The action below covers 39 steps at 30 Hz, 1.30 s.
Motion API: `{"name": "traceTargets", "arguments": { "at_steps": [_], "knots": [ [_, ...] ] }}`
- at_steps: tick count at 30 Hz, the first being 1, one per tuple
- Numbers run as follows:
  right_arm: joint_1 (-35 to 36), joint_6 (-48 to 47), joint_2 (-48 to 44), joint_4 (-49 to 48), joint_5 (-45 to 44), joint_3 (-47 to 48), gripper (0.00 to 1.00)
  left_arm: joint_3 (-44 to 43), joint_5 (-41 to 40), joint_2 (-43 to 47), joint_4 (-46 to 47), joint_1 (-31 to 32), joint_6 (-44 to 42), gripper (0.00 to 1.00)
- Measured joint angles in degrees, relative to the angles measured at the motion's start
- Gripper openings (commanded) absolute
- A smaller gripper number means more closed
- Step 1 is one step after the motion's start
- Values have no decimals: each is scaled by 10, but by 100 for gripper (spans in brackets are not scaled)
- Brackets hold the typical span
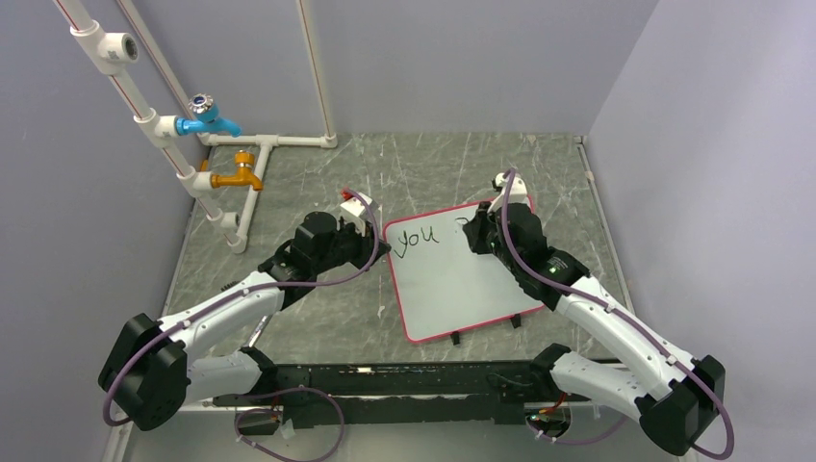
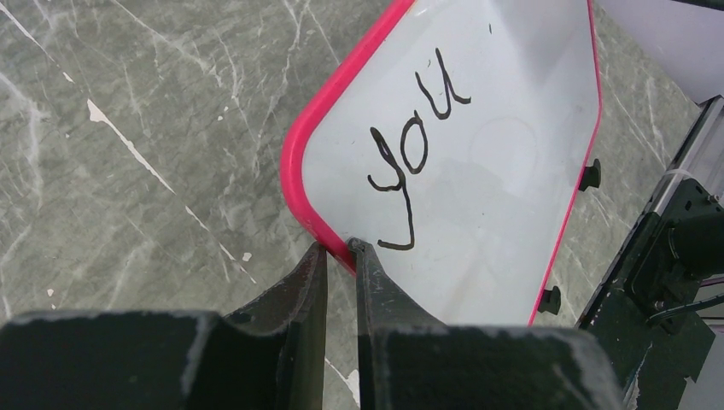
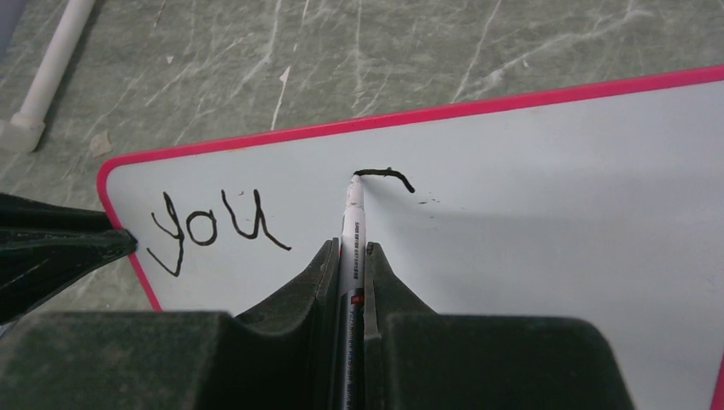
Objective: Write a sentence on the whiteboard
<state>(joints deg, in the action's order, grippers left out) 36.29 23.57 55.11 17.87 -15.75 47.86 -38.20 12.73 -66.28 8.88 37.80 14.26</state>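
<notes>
Nearest the arm bases, the whiteboard (image 1: 452, 289) slants up from the worktop (image 1: 318, 322), turned a little askew. Its two black feet (image 1: 455, 338) stick out from its near edge. The left arm (image 1: 231, 308) reaches in from the whiteboard's left and the right arm (image 1: 597, 308) from its right.

Further in, at the whiteboard's far-left corner, the left jaws are closed on the red-pink rim (image 2: 300, 171), one finger on each side of it, apparently steadying the board. Over the whiteboard's far half, the right jaws are clamped on a white marker (image 3: 353, 218). Its tip touches the glossy face.

The word "you" (image 3: 213, 229) is finished, just beside the far-left corner. To its right is one short curved stroke (image 3: 384, 177), with the tip at its left end, so a second word looks barely begun. I judge the task to be early: one word is written, the rest of the sentence is still to come, and most of the face is blank.

Beyond the whiteboard's far-left side stand white pipes (image 1: 154, 125) with a blue tap (image 1: 207, 122) and an orange tap (image 1: 239, 178), well apart from the board.
</notes>
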Motion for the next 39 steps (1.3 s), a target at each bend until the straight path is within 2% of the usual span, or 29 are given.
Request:
{"name": "traceTargets", "arguments": {
  "at_steps": [18, 39],
  "knots": [
    [0, 8, -46, 24, 53, -43, 0, 0, 0, -2, 1, 0, 0, 0],
    [0, -8, -40, 73, -35, -14, 0, 0, 1, -2, 4, 0, 0, 0]
  ]
}}
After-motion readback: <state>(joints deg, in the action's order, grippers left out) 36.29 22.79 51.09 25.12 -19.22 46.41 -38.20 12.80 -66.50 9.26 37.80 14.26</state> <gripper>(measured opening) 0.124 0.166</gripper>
